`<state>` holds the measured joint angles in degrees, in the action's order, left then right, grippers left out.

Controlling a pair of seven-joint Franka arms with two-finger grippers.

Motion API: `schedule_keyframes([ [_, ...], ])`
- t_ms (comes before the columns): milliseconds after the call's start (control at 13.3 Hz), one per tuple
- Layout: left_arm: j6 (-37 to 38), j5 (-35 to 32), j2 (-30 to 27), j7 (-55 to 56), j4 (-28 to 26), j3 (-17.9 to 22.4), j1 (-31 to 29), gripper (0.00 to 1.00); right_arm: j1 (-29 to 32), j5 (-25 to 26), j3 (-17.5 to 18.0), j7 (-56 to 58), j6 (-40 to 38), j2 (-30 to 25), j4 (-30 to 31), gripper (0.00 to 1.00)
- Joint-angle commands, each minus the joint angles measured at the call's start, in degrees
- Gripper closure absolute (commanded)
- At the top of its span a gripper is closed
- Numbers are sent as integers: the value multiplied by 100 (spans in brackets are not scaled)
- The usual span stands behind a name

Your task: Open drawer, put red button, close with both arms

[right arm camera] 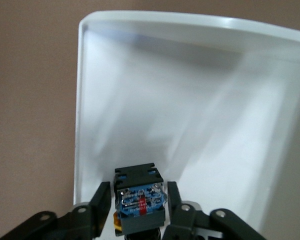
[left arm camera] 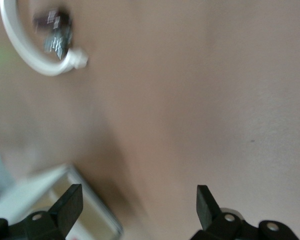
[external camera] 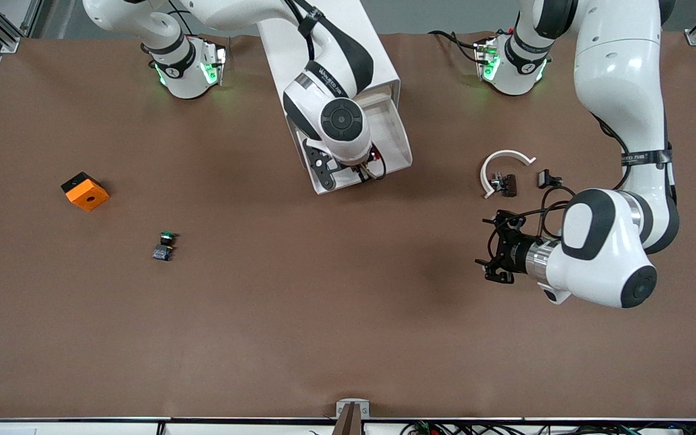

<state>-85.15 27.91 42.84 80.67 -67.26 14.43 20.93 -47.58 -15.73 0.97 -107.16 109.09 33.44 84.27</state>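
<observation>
Left tool (external camera: 493,257), lower right of frame, gapes empty; right tool (right arm camera: 140,210) releases light, rigid red button (right arm camera: 140,202) in drawer (right arm camera: 85,100)

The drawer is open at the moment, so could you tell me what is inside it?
Only the red button, between the right gripper fingers; the drawer looks otherwise bare, its part under the gripper hidden.

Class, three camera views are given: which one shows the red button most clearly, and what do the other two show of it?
The right wrist view shows it best: the red button sits between the right gripper fingers, in the open drawer. In the front view the right arm hides nearly all of it. The left wrist view does not show it.
</observation>
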Motion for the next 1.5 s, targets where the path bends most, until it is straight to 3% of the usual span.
schedule_keyframes([
  [0,-264,-750,-241,-1355,-112,51,376,0,-24,-97,-62,-42,-107,-21,-130,0],
  [375,-317,-1042,-408,-3448,-173,-10,632,0,361,-88,-114,124,-765,-898,-147,0],
  [750,-677,-1060,-820,-4164,-542,-134,948,0,1135,-71,-123,2116,-2073,-1699,-350,0],
  [900,-923,-1060,-917,-4173,-718,-186,1036,0,1434,200,-123,3030,-2540,-2015,-332,0],
  [1200,-1764,-1060,-1119,-4182,-1428,-405,1360,0,2179,536,-123,4979,-3016,-2472,-306,0],
  [1425,-3282,-1060,-1453,-4173,-2673,-424,1957,0,3032,545,-123,6720,-3218,-2754,-201,0],
])
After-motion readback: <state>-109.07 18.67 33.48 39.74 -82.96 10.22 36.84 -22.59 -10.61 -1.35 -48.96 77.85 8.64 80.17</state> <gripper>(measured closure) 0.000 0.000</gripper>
